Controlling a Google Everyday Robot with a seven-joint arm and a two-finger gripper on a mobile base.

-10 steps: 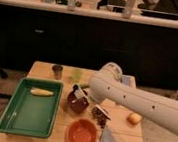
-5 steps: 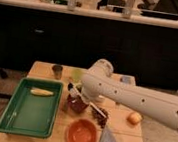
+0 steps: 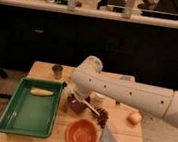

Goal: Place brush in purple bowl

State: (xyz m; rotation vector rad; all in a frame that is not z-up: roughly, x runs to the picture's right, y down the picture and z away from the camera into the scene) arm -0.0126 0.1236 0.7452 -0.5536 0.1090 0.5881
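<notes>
Leftward has swung the pincer (image 3: 74, 94) over the wooden table (image 3: 122, 136), grip state unclear

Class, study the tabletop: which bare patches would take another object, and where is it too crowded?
Bare wood shows between the metal cup and the arm, and on the table between the orange bowl and the small orange fruit. Crowded: around the purple bowl, where the gripper hangs. The green tray holds only a banana.
</notes>
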